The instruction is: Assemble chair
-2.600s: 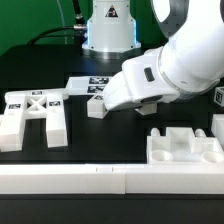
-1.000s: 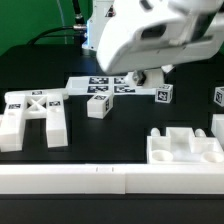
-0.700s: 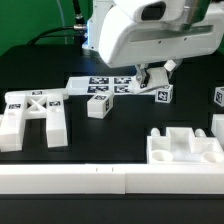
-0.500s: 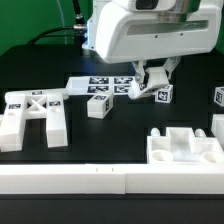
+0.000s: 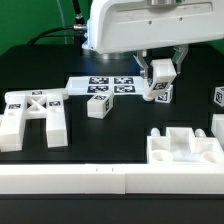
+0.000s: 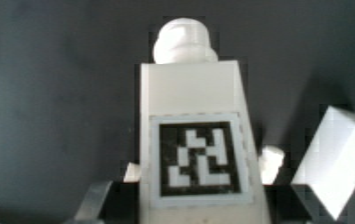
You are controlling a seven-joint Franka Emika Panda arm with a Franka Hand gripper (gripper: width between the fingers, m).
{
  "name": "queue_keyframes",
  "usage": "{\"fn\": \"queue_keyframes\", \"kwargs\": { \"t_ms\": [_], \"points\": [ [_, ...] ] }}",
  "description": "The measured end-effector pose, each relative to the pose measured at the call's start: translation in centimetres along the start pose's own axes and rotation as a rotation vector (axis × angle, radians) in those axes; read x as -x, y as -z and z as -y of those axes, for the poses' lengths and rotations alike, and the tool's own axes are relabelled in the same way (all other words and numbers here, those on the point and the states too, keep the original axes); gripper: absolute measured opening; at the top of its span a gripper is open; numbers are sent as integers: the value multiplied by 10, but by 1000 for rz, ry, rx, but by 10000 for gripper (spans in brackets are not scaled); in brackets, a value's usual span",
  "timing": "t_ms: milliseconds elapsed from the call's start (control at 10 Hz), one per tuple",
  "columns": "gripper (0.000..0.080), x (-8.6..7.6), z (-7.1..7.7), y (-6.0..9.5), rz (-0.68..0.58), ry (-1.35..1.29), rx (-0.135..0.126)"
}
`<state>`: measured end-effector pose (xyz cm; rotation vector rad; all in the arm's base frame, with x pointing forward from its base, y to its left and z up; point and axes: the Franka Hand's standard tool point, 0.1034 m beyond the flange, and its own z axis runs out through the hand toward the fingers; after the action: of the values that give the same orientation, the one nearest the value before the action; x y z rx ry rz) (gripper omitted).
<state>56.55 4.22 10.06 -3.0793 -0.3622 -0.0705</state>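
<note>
My gripper (image 5: pixel 160 70) is shut on a thick white chair leg (image 5: pixel 160 92) at the exterior view's right of the marker board. The leg hangs down from the fingers, its tagged end well above the table. In the wrist view the leg (image 6: pixel 199 110) runs away from the gripper (image 6: pixel 200 196), showing a black-and-white tag and a rounded peg (image 6: pixel 184 42) at its far end; a dark finger (image 6: pixel 121 196) presses on each side. The X-braced frame (image 5: pixel 34 110) lies at the exterior view's left. The seat block (image 5: pixel 185 148) sits at the front right.
The marker board (image 5: pixel 100 84) lies flat in the middle. A small white tagged block (image 5: pixel 98 105) stands just in front of it. Another tagged part (image 5: pixel 218 98) shows at the right edge. A long white rail (image 5: pixel 110 180) runs along the front. The robot's body fills the top.
The hand has turned and risen over the leg, which now stands more upright in the fingers. The grip stays shut. The frame, seat block and small block have not moved.
</note>
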Motion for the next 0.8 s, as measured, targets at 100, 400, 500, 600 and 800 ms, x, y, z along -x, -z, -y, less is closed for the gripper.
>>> {"fn": "queue_keyframes", "kwargs": {
  "t_ms": [100,400,500,600,800],
  "points": [
    [291,0,0,-1,1,0,0],
    [291,-2,9,0,4,-102,-14],
    [291,-15,14,3,14,-98,-25],
    [291,-28,18,6,9,-119,-30],
    [291,-37,19,7,-28,-118,-24]
  ]
}}
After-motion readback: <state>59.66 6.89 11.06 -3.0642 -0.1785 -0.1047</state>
